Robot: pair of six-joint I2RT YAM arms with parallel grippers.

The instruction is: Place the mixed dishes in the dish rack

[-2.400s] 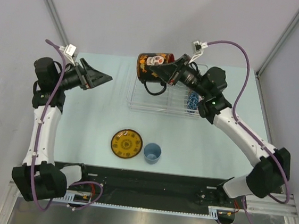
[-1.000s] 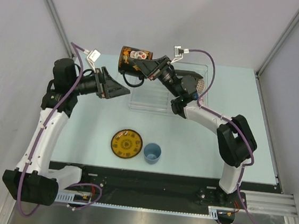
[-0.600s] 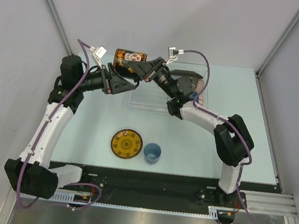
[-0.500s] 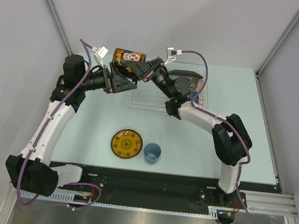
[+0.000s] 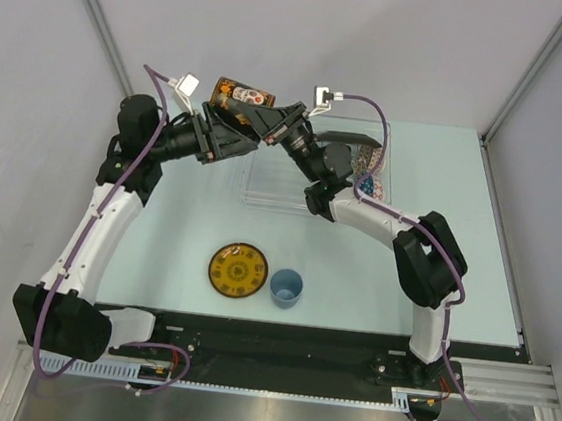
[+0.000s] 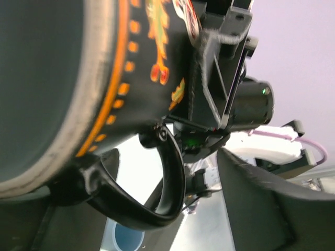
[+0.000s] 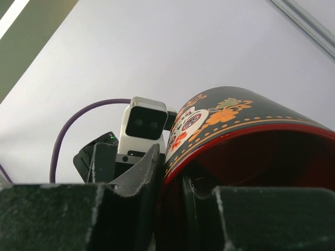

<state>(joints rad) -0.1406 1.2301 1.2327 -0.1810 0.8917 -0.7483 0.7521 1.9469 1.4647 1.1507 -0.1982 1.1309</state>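
The dark red-lined mug point(image 5: 240, 99), black with orange flowers and a skull, hangs on its side above the table, left of the dish rack point(image 5: 264, 184). My right gripper point(image 5: 265, 120) is shut on its rim point(image 7: 235, 120), one finger point(image 7: 207, 209) inside and one finger point(image 7: 133, 178) outside. My left gripper point(image 5: 231, 135) stands open round the mug's base end point(image 6: 131, 78). The black handle point(image 6: 175, 172) sits between its fingers, with a gap to the right finger point(image 6: 261, 209). The yellow-brown saucer point(image 5: 237, 270) and light blue cup point(image 5: 286, 287) stand on the table near the front.
The rack's right end holds a black square plate point(image 5: 354, 138), a red-white patterned bowl point(image 5: 371, 163) and a blue patterned bowl point(image 5: 367, 186). The two arms meet high over the table's back left. The blue cup point(image 6: 125, 240) shows below in the left wrist view.
The right arm carried the mug left and up, away from the rack. The left arm swung in to meet it, and its jaws narrowed round the mug's handle end.
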